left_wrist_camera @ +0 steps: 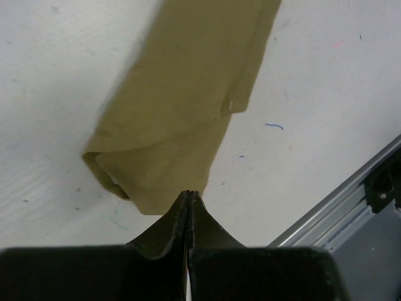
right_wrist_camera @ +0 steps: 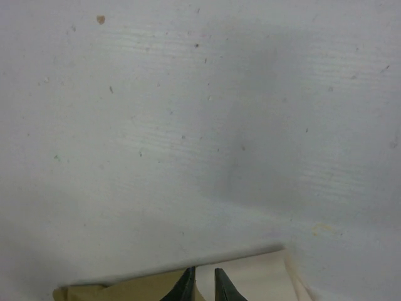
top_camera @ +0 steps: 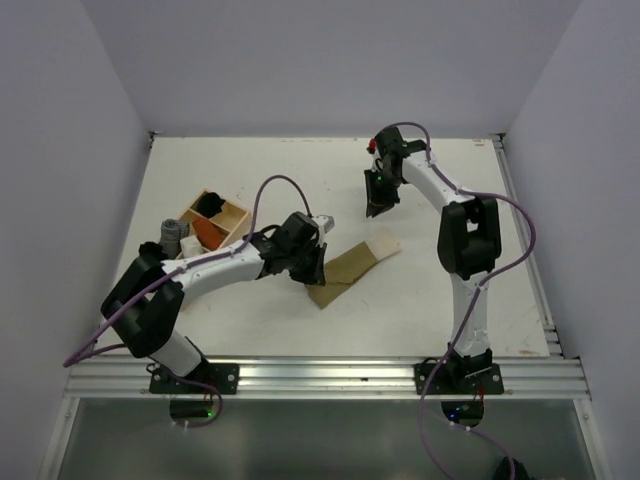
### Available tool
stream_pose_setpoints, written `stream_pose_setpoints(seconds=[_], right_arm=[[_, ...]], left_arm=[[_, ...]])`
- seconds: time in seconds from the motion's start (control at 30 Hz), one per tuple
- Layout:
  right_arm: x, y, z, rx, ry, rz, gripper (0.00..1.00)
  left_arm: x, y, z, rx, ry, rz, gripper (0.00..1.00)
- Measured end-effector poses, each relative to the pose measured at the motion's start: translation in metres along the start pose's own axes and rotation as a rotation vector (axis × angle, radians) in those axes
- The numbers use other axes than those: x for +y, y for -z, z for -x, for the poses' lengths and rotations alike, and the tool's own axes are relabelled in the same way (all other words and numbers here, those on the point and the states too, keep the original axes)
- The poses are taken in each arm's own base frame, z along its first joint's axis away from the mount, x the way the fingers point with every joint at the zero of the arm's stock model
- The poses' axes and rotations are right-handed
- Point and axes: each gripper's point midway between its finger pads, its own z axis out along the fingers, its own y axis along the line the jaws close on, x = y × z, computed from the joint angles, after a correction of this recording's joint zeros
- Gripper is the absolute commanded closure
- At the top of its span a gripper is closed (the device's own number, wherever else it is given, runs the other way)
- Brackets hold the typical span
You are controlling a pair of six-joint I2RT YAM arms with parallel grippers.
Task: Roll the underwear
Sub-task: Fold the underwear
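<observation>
White worktop (top_camera: 250,170), pale walls on three sides. Underwear (top_camera: 352,264) lies flat mid-worktop as a folded strip, between the two arms. Long axis runs near-left to far-right; cream end points far-right, olive end near-left.

Judged light and limp, with no stiffness: likely to sag and unroll if let go. Best pinched at the near-left short edge, then turned over along the strip.

Left end effector (left_wrist_camera: 189,197) fully closed, tips above that near-left edge. Cannot tell whether any cloth is caught between them. Right end effector (right_wrist_camera: 203,286) narrowly parted, nothing in it, hanging above the worktop near the cream end.

Wooden box (top_camera: 243,213) with orange-red cloth (top_camera: 208,236) sits well apart, to the left.
</observation>
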Motion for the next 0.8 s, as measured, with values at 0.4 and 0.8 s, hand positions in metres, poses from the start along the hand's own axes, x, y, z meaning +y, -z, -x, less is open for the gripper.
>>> stream_pose_setpoints(seconds=[0.4, 0.8], right_arm=[[-0.018, -0.03, 0.03, -0.014, -0.032, -0.06, 0.78], [-0.04, -0.023, -0.008, 0.044, -0.07, -0.13, 0.78]], left_arm=[[0.005, -0.035, -0.058, 0.131, 0.034, 0.052, 1.0], [0.059, -0.049, 0.012, 0.004, 0.054, 0.231, 1.0]])
